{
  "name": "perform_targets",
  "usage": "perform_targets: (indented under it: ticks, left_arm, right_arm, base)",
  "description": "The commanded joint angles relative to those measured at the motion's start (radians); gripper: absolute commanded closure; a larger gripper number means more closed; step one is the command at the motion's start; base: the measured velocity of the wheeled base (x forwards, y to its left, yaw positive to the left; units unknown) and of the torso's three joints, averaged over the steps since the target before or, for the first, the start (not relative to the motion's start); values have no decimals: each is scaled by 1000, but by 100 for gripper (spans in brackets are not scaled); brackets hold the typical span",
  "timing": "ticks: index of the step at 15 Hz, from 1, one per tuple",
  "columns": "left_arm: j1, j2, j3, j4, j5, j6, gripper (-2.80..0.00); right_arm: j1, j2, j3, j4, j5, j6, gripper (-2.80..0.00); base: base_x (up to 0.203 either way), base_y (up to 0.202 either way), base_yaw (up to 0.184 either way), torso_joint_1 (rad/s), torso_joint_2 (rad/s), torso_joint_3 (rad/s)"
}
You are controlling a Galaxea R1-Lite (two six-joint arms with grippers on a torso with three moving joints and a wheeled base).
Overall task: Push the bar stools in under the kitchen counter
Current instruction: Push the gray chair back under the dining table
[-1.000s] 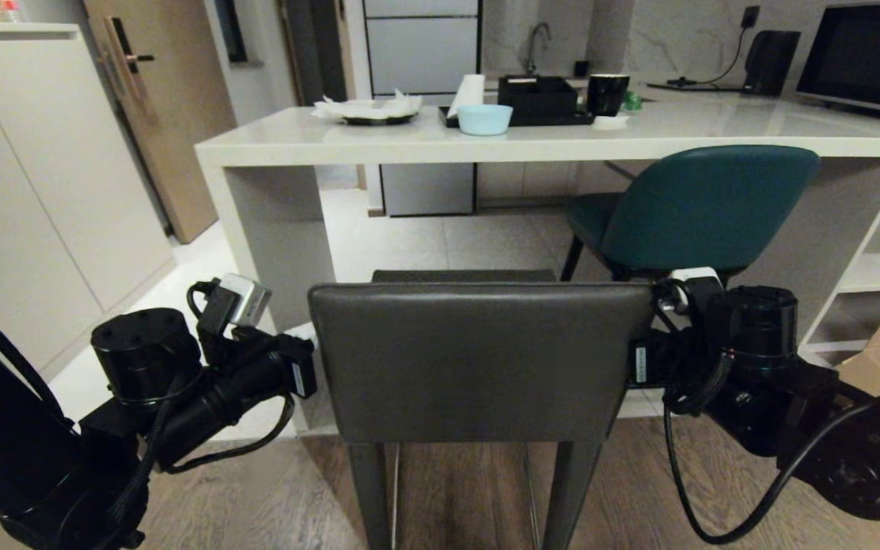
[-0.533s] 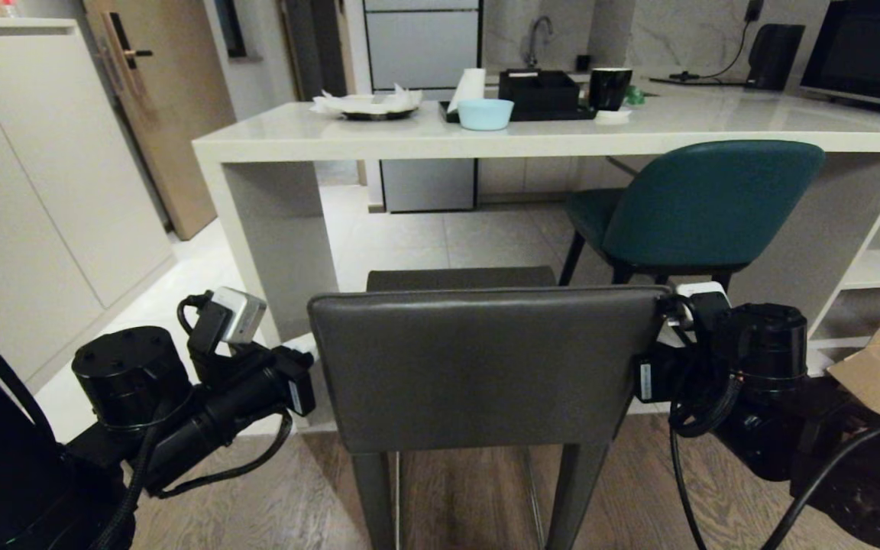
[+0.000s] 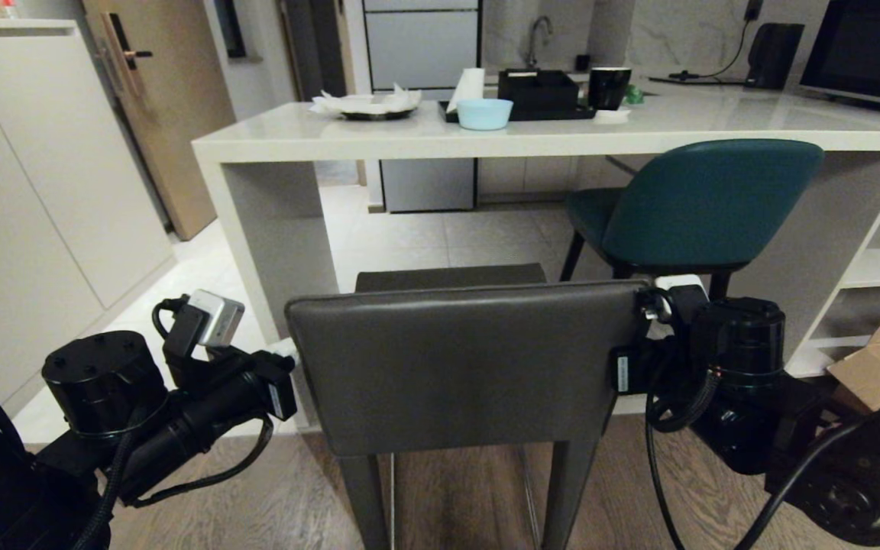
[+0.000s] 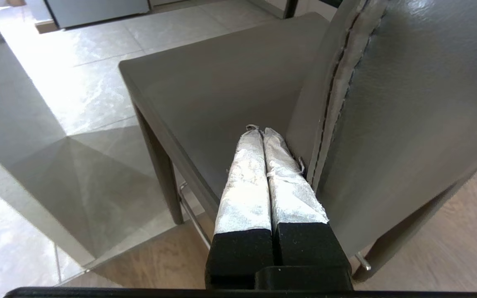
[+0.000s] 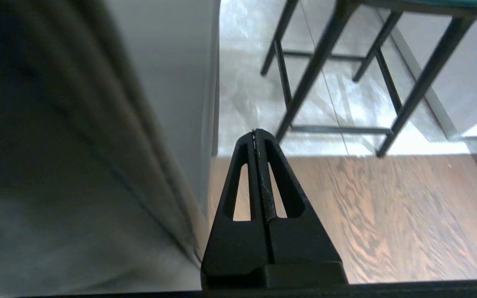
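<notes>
Since a second ago the grey stool (image 3: 459, 359) has slid toward nine o'clock, bracketed by the closed, empty left end effector (image 4: 263, 134) and right end effector (image 5: 255, 134) to steer it toward twelve o'clock under the surface (image 3: 425, 137), the teal stool (image 3: 703, 206) at two o'clock.

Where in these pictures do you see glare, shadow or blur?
Left wrist view: strong glare on the pale glossy floor tiles, and a grey shadow lies across them beside the dark grey leather stool. Right wrist view: the stool's backrest is dark and blurred up close; the tiles under the teal stool's slim black legs shine. Head view: the cream-white stone counter top shows soft reflections.
</notes>
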Motion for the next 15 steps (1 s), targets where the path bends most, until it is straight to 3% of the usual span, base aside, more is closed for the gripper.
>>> perform_targets:
  ticks: [1,5,10,15]
  left_arm:
    - [1,-2,0,-10,-8,-1,0]
    - [-2,13,-5,-10,-7,0,0]
    - [-14,45,-17,-10,-6,1,0]
    - [33,117,-113,-9,15,3,0]
  right_arm:
    - [18,42,-13,-25,3,-6,0]
    - [10,62,-23,-27,4,-5,0]
    - [-150,74,-23,-25,11,-7,0]
    - [-110,62,-10,-27,12,-4,0]
  base:
    - [0,0,0,0,0,0]
    - [0,0,0,0,0,0]
    - [0,0,0,0,0,0]
    - [0,0,0,0,0,0]
